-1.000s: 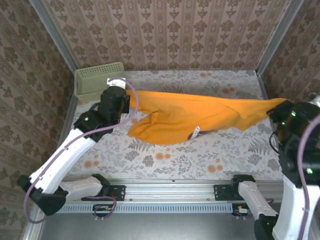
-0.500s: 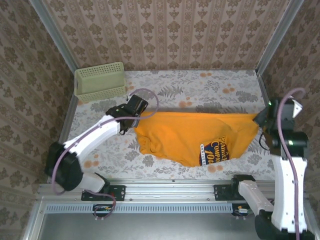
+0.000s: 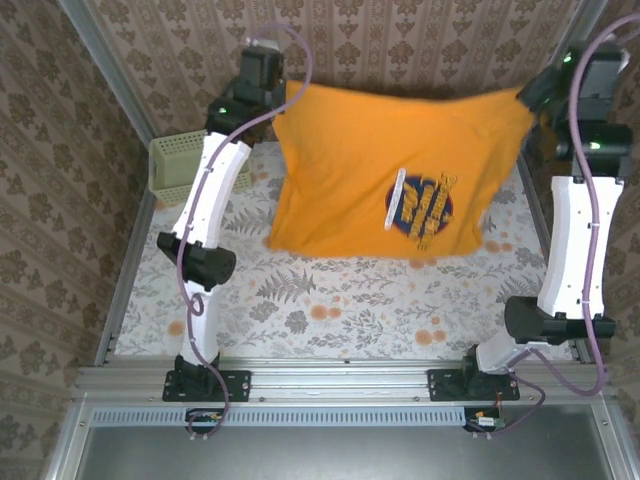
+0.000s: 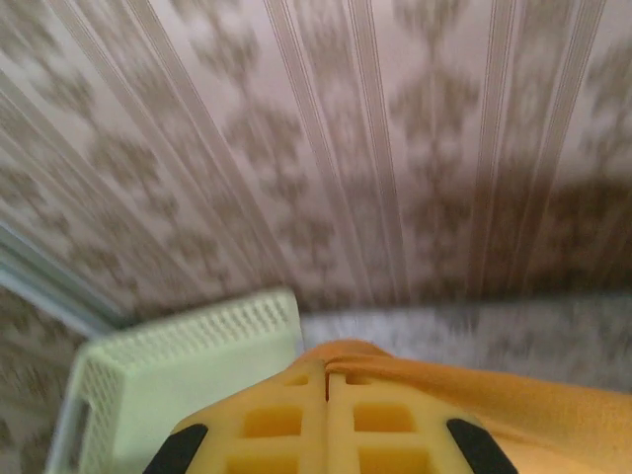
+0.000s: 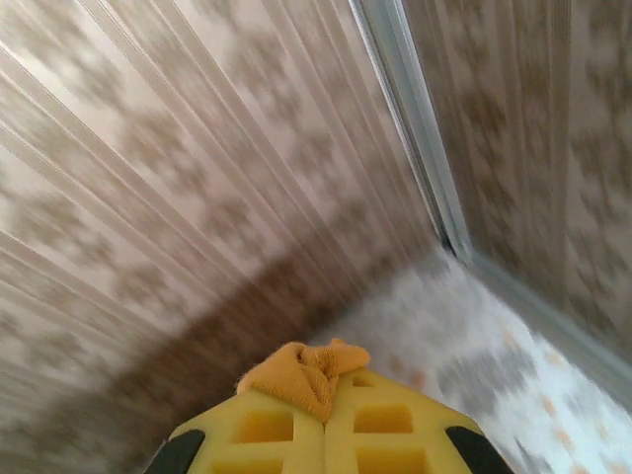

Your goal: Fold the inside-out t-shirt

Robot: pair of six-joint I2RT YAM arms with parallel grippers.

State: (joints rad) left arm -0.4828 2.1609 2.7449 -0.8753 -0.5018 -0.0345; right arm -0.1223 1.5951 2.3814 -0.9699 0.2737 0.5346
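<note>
T-shirt (image 3: 370,170) lifted off the table (image 3: 330,305), now hangs spread above it between raised left gripper (image 3: 284,92) and right gripper (image 3: 529,96); print now fully showing.

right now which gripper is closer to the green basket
Left. The left gripper, shut on a corner of the t-shirt, hangs high just right of the basket. The right gripper holds the other corner, far off on the opposite side.
</note>
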